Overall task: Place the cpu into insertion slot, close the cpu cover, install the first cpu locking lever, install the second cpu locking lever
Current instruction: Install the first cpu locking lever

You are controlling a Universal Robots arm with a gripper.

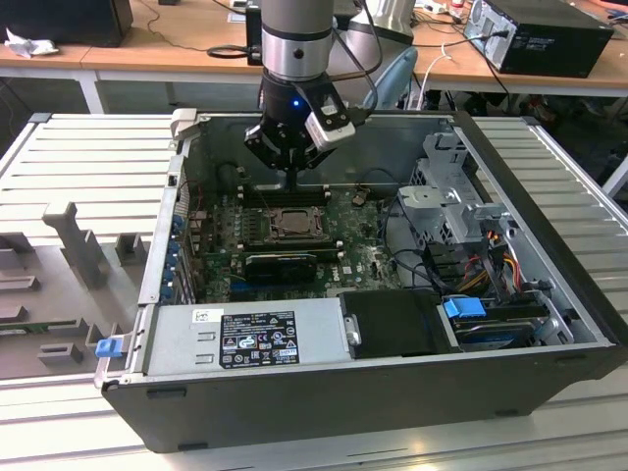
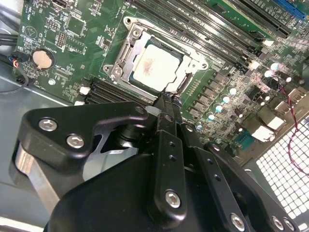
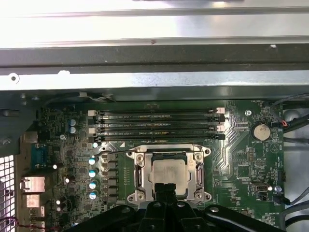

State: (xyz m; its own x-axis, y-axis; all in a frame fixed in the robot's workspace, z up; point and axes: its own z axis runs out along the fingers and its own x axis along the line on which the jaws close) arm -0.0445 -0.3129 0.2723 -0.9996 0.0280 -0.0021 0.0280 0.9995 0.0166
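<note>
Cpu (image 3: 169,175) matt metal; cpu cover (image 3: 141,174) shiny metal.

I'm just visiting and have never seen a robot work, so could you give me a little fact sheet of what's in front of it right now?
setting: open computer case on a slatted table
gripper: shut, tips in the air above the socket; no contact
cpu: lying flat in the insertion slot, silvery top up
cpu cover: down, framing the chip
memory slots: long black rows beside the socket
locking levers: cannot tell whether latched
</note>
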